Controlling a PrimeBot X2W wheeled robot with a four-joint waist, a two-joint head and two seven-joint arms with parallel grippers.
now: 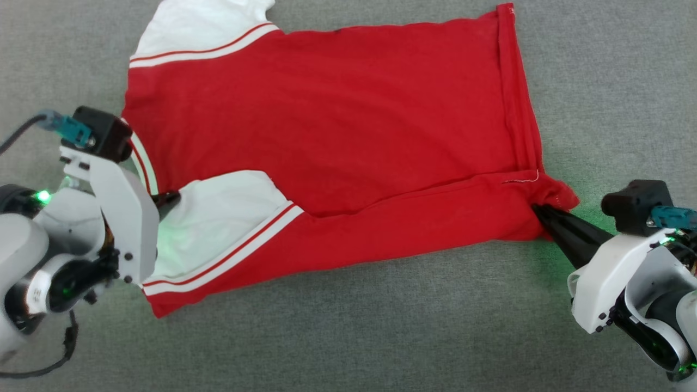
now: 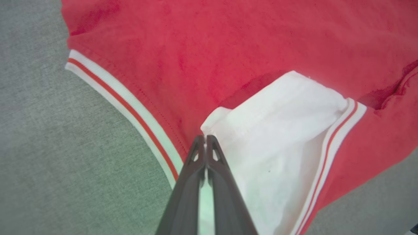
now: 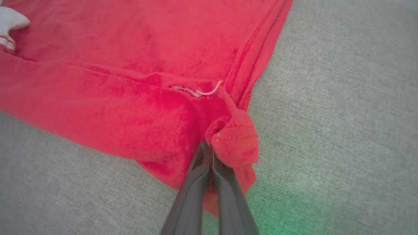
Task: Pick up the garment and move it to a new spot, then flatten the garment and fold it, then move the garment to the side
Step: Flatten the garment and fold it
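The garment [image 1: 326, 125] lies spread on the grey surface [image 1: 381, 326], my left gripper [image 2: 205, 141] pinched shut on its sleeve [image 2: 277, 130] and right gripper [image 3: 209, 147] on its hem corner [image 3: 235, 143] (thin bites, both), so I fear an uneven pull slips one and skews the fold.

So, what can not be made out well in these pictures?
1. Head view: far white sleeve of the garment, cut off by the top edge.
2. Head view: fingers of the left gripper, mostly behind its own white housing.
3. Right wrist view: fingertips of the right gripper, partly covered by the bunched red corner.
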